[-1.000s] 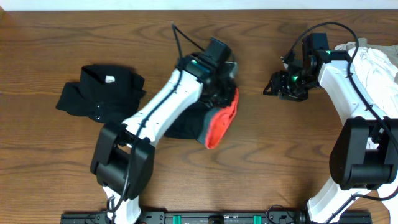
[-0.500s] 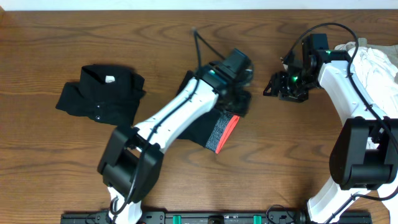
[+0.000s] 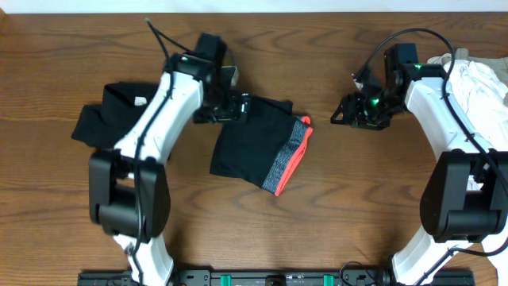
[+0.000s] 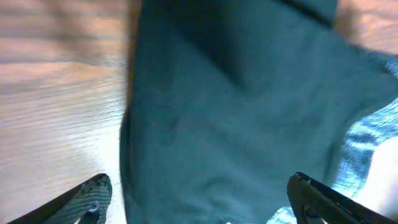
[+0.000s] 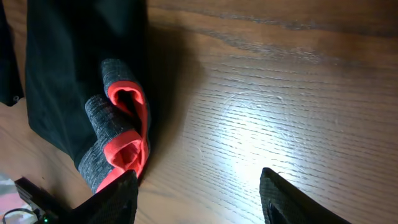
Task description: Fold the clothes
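Overhead, the folded trousers (image 3: 258,147) are laid flat on the counter (image 3: 357,199). From the left wrist, the left end effector (image 4: 202,196) is seen released above them; from the right, the right end effector (image 5: 199,199) is seen released beside the waistband (image 5: 124,102).

Overhead: black shirt (image 3: 95,123) half hidden under left arm (image 3: 169,102); white garments (image 3: 478,75) cut by right edge. Left wrist view blurred.

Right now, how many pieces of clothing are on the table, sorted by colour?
Dark with an orange-red waistband: 1, the folded trousers.
Black: 1, the shirt at the left.
White or beige: 1 heap at the right edge; its separate pieces cannot be told apart.
Total: 3.
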You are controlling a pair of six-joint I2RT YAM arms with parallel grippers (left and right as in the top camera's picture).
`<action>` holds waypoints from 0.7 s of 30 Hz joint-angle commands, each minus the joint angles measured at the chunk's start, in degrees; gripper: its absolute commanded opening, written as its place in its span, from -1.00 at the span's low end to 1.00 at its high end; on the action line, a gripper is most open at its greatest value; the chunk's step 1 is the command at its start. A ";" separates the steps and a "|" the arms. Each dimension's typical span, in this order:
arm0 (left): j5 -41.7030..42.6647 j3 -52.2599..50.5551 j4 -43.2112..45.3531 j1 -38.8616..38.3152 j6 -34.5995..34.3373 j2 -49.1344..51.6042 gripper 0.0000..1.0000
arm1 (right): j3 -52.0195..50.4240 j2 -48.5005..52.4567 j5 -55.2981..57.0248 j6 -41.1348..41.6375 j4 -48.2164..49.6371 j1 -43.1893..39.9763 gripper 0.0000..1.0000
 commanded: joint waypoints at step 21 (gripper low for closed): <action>20.00 -0.90 -3.39 -0.87 15.26 13.29 -0.88 | 0.31 -0.48 -1.27 -0.28 0.28 0.57 0.23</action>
